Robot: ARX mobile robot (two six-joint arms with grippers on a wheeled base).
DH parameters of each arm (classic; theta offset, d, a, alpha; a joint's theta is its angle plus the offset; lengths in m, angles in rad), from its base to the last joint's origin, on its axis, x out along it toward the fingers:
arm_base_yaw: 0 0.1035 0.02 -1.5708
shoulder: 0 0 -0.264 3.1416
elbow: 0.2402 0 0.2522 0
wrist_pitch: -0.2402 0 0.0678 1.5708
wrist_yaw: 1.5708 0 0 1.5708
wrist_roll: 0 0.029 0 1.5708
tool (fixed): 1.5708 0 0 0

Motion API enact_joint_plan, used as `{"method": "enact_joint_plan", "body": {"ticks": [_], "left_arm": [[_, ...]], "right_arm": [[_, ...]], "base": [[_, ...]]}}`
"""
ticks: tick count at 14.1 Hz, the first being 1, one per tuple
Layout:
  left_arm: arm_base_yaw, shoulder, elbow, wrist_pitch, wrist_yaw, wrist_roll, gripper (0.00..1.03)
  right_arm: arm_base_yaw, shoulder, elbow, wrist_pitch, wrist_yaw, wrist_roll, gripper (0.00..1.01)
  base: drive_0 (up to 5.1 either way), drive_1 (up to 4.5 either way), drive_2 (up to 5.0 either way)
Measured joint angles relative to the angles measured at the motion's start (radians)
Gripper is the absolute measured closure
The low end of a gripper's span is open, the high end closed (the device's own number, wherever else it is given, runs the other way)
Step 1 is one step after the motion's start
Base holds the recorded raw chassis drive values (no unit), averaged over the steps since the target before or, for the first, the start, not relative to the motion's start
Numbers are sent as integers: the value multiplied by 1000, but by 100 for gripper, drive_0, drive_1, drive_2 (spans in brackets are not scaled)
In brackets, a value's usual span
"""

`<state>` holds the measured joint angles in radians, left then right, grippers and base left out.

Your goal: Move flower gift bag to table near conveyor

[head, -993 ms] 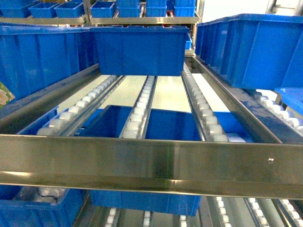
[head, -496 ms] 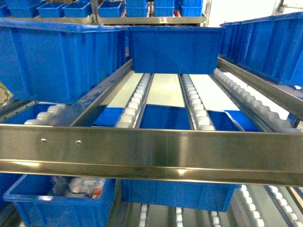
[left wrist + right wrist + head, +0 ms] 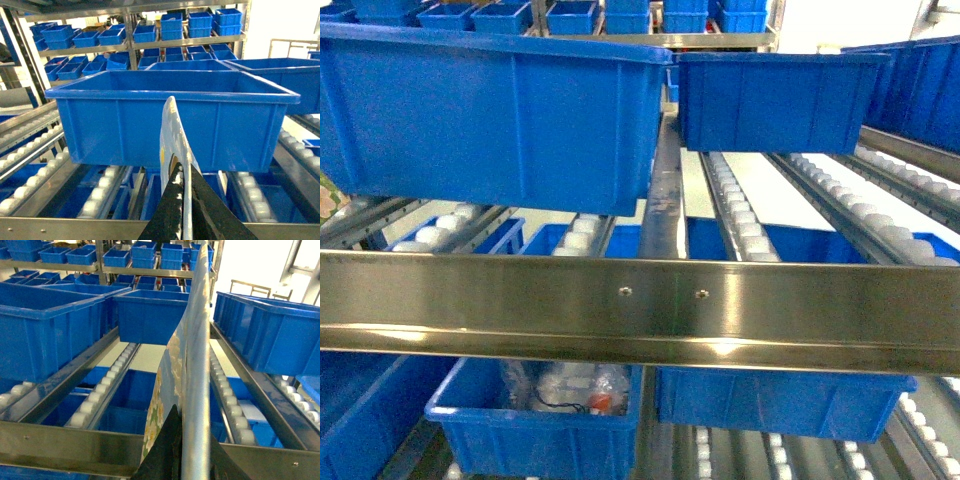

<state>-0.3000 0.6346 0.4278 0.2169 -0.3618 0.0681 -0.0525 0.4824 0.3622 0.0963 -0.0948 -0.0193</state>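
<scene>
The flower gift bag [image 3: 172, 357], silvery with a daisy print, rises edge-on in the right wrist view. My right gripper [image 3: 194, 424] is shut on its lower edge. In the left wrist view the bag [image 3: 171, 131] is a thin pale sheet, and my left gripper [image 3: 182, 175] is shut on it. A sliver of the bag's floral print [image 3: 328, 196] shows at the head view's left edge; neither gripper appears there. The conveyor [image 3: 640, 300], steel racking with white roller lanes [image 3: 740, 215], stands straight ahead. The table is out of view.
Large blue bins [image 3: 490, 110] [image 3: 775, 100] rest on the roller lanes at bag height. A lower bin [image 3: 535, 425] holds packaged items. The steel front beam [image 3: 65, 442] crosses below both grippers. Shelves of small blue bins [image 3: 150, 35] fill the background.
The head view has swung left: the middle bin slid from centre to the right, and a large blue bin now fills the upper left.
</scene>
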Motion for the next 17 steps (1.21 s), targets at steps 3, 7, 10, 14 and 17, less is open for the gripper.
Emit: {"method": "enact_joint_plan", "body": {"ticks": [3,7,10,14,17], "left_arm": [[0,1,0,-2,0,0,101],[0,0,0,-3,0,0,101],[0,2,0,-5,0,0,101],[0,1,0,-3,0,0,101],[0,1,0,-3,0,0,101]], "right_arm": [[0,0,0,-4,0,0,99],[0,0,0,-3,0,0,99],[0,1,0,-5,0,0,99],[0,0,0,-6,0,0,99],[0,1,0,-4,0,0,99]], "base": [[-486,251,251],[-489,248,248],[-474,154,351],[-480,149,344],[-486,129,344]]}}
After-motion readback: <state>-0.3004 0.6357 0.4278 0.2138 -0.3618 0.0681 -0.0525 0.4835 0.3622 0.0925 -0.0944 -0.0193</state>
